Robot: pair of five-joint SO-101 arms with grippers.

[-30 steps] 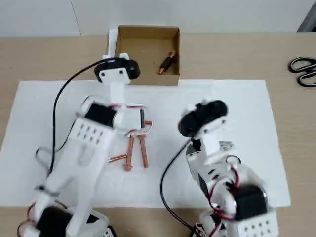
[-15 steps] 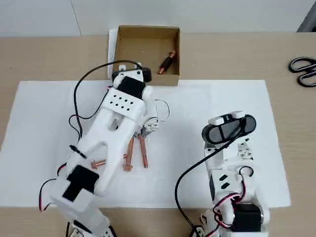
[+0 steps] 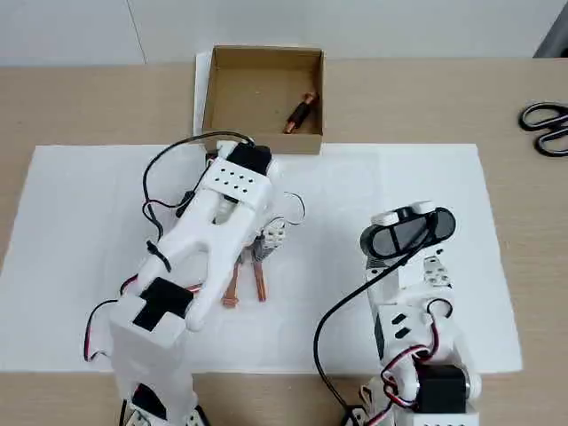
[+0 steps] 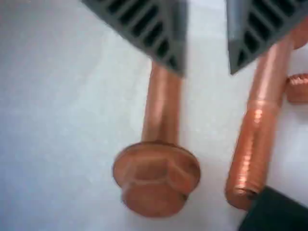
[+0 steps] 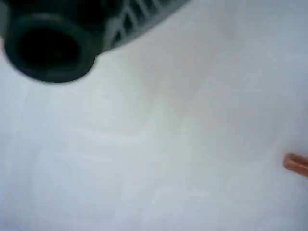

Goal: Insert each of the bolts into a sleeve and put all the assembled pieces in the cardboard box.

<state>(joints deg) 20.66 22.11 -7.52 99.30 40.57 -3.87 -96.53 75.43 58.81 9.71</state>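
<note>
My left claw (image 4: pixel 206 65) had come down over the loose bolts in the middle of the white sheet (image 3: pixel 80 222). It was open, with the gap between its fingers beside the shaft of a bolt (image 4: pixel 156 173) that lay flat on the sheet. The bolt's flanged head was clear of the fingers, and nothing was gripped yet. A second bolt (image 4: pixel 260 130) lay just beside the first.

The box (image 3: pixel 206 93) stood on the bench (image 3: pixel 80 98) at the far edge of the sheet. One assembled piece (image 3: pixel 302 113) lay inside it, against the right wall. I judged that a new pick was starting, with at least two bolts left to sleeve.

A second earlier my left arm had stretched far out, its wrist by the box's near wall, and my right arm had leaned in toward the centre. Half a second earlier the left arm had swung back over the bolts and the right had pulled back to the near right. After that the left arm dropped lower and the right barely moved. I could not tell whether my right claw (image 5: pixel 110 29) was open or closed.
</note>
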